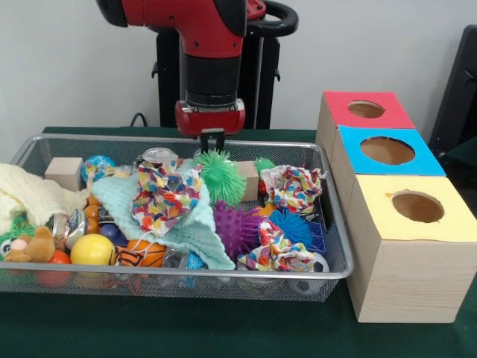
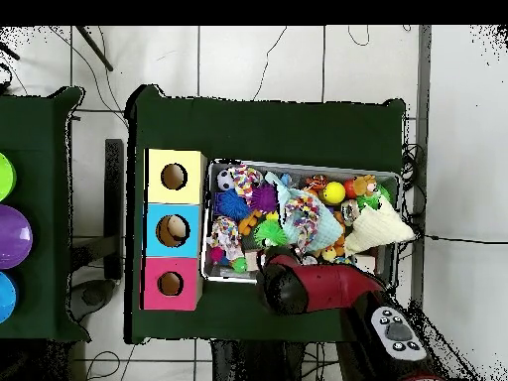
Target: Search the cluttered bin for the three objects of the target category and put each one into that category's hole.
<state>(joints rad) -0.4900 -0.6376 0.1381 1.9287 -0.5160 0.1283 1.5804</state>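
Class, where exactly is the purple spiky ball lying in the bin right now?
In the front view the purple spiky ball lies in the mesh bin, right of centre, between the mint cloth and the blue spiky ball.

Green tablecloth; purple disc & green disc on side table.

Glossy red arm with black wrist band – small dark pincer

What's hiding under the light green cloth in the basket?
Poking out from under the light green cloth are a small basketball, a purple spiky ball and something blue. A colourful patterned cloth lies on top. Whatever sits beneath its middle is covered.
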